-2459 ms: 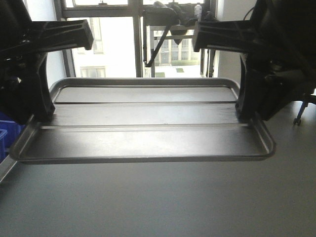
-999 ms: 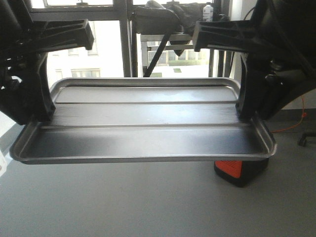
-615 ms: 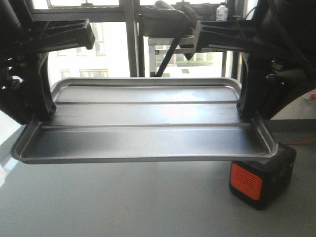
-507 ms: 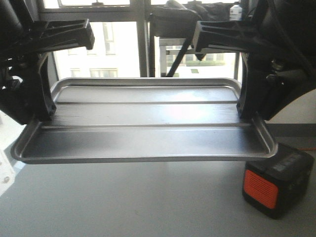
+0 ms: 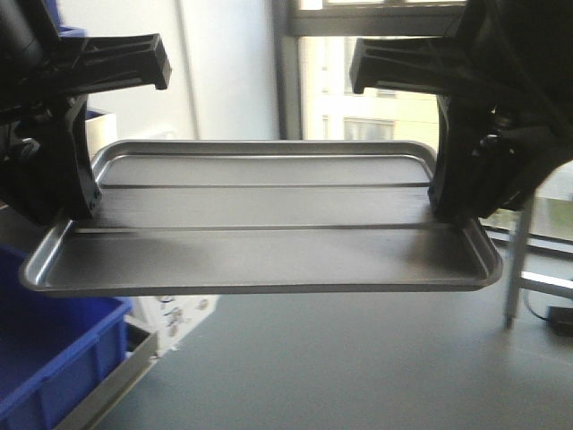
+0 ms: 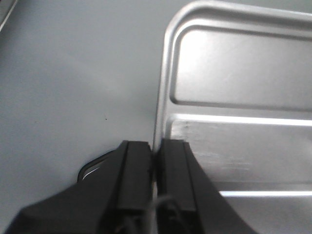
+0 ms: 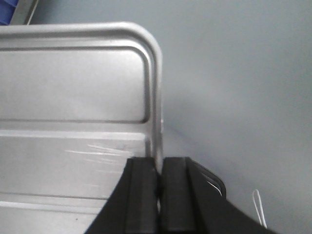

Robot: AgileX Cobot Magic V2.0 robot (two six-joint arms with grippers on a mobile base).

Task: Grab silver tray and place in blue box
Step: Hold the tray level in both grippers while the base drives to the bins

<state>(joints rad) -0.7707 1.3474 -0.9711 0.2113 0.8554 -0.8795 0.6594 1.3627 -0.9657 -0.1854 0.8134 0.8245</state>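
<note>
Front view: the tray [image 5: 269,251] is up in the air and sits flat, with its long side across the picture. The left gripper [image 5: 79,211] pinches the rim at the tray's left end. The right gripper [image 5: 448,208] pinches the rim at the right end. The blue box [image 5: 45,358] is down in the lower left corner, under the tray's left end in the picture and not touching it. A metal rail [image 5: 112,385] lies just beside the box. The grey floor [image 5: 358,367] is below, and a window [image 5: 376,98] is behind.

Left wrist view: the left gripper [image 6: 155,158] is closed tight on the thin rim of the tray [image 6: 234,97], with one finger [image 6: 136,165] outside the rim and one inside. The floor [image 6: 73,73] is far under it.

Right wrist view: the right gripper [image 7: 159,170] is squeezed onto the rim of the tray [image 7: 73,92] the same way, one finger on each side. The corner of the tray is just past the fingers.
</note>
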